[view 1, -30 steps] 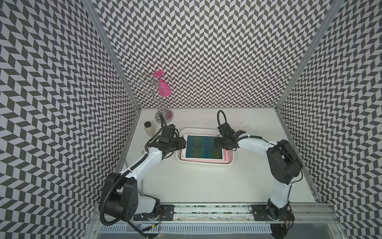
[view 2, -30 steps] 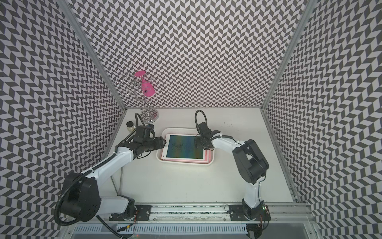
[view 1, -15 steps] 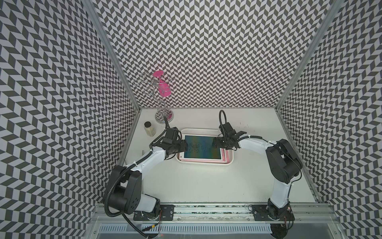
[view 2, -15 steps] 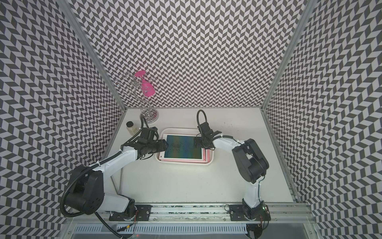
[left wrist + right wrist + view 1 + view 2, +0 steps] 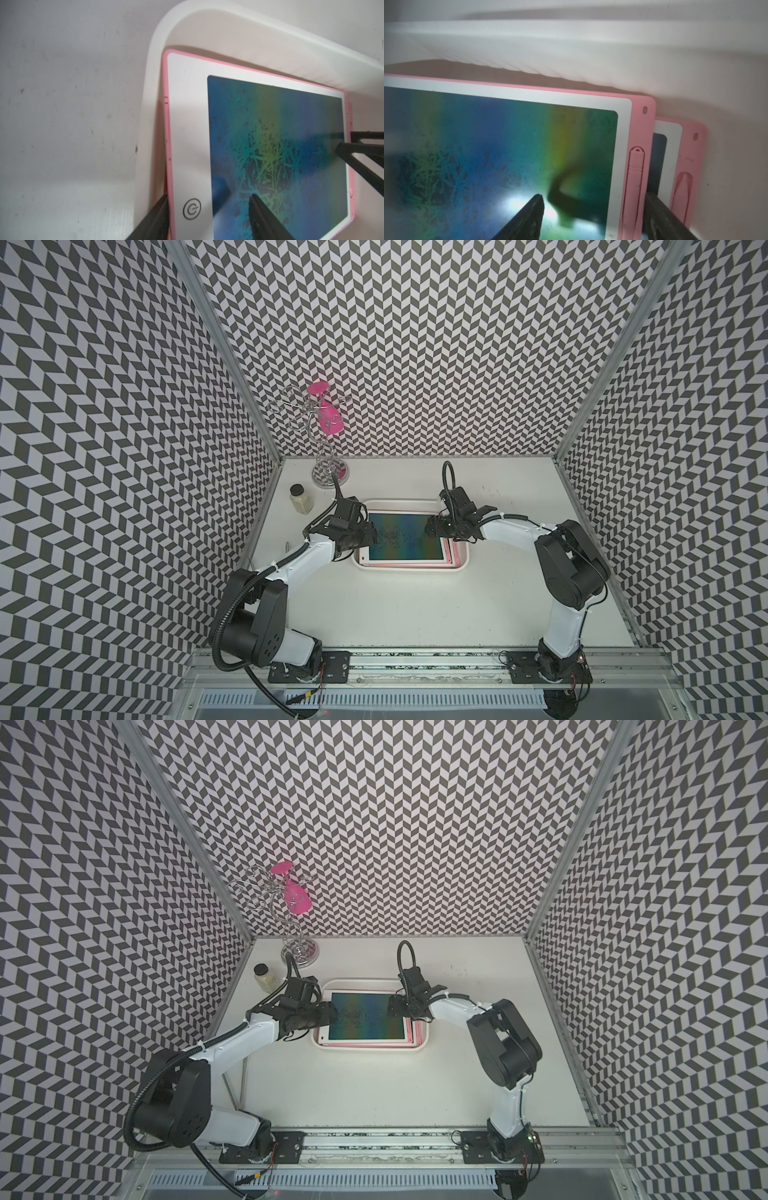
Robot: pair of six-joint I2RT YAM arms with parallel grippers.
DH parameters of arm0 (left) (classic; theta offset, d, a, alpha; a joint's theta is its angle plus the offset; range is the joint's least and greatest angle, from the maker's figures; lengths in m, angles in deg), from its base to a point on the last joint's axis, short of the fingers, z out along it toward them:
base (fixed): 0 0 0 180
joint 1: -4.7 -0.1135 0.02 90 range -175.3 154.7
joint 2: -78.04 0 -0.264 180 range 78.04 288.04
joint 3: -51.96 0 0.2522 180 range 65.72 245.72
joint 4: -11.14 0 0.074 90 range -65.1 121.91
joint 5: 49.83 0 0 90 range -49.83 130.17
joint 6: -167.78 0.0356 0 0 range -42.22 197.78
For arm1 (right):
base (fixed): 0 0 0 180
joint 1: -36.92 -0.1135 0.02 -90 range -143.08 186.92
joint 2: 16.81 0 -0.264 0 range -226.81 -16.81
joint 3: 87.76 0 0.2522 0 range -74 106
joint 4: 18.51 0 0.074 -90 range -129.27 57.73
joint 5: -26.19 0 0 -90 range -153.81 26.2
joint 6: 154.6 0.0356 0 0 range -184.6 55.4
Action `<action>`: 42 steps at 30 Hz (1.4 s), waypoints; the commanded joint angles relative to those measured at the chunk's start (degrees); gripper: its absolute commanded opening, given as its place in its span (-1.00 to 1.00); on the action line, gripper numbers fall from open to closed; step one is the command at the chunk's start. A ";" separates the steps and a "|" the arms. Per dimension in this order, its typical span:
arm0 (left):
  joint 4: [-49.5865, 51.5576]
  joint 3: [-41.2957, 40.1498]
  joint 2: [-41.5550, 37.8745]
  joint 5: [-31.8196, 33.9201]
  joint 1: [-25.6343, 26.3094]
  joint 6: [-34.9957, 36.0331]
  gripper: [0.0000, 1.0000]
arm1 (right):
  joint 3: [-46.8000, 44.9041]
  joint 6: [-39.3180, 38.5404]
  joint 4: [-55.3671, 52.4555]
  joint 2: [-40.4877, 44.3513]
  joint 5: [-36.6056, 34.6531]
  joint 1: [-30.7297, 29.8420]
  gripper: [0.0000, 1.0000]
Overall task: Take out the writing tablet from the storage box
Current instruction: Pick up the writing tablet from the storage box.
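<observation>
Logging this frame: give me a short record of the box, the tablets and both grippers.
storage box: white, shallow, holds two stacked tablets
top tablet: pink frame, coloured screen, uppermost in the box
lower tablet: underneath, offset, mostly covered
left gripper: open, fingers straddling one short edge of the top tablet
right gripper: open, fingers straddling the opposite edge
task status: tablet not yet out

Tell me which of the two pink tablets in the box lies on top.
The rainbow-screened tablet, its scribbled face fully showing; the other tablet only peeks out beneath one end.
</observation>
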 commanded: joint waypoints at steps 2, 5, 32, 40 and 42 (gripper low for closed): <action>0.23 -0.24 0.00 -0.24 0.15 -0.15 0.02 | -2.81 0.46 -3.10 -2.58 6.30 -0.78 0.49; 0.22 -0.17 -1.10 -0.31 0.24 -0.31 -0.11 | -2.81 0.43 -3.11 -2.38 6.32 -0.75 0.50; -5.60 -1.20 -4.29 -11.59 0.00 -1.90 -0.37 | -3.29 -0.21 -3.34 1.66 7.74 -0.06 0.46; -9.04 -1.75 -4.89 -16.44 -0.70 -2.92 -0.37 | -4.04 -0.03 -1.97 1.75 9.76 0.04 0.42; -10.09 -1.93 -4.57 -18.10 -0.97 -3.12 -0.40 | -4.13 -0.04 -1.88 2.08 9.90 0.06 0.42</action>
